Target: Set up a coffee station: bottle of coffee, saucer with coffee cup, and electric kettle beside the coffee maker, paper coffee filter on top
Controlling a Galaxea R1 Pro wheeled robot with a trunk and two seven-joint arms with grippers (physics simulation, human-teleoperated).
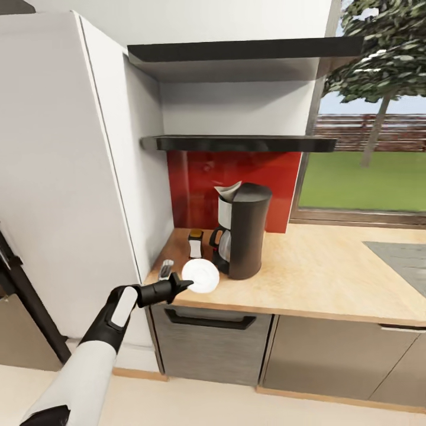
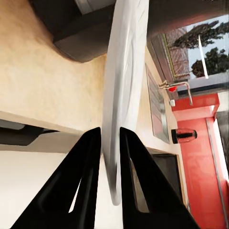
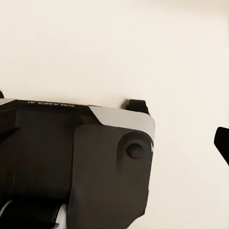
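My left gripper (image 1: 184, 284) is shut on the rim of the white saucer (image 1: 201, 275), holding it roughly flat over the counter's front edge, just left of the black coffee maker (image 1: 244, 231). In the left wrist view both fingers (image 2: 90, 157) pinch the saucer (image 2: 123, 71). A paper filter (image 1: 228, 190) sits on top of the coffee maker. The bottle of coffee (image 1: 195, 243) stands on the counter beside the machine. My right gripper (image 3: 114, 143) hangs low by the robot's body, one dark fingertip (image 3: 222, 143) far out at the frame's edge with nothing held.
A small grey object (image 1: 165, 268) lies at the counter's left corner by the white cabinet wall (image 1: 89, 177). Two dark shelves (image 1: 236, 142) hang above. The wooden countertop (image 1: 331, 278) stretches right toward a sink (image 1: 402, 254). A drawer (image 1: 207, 340) sits below.
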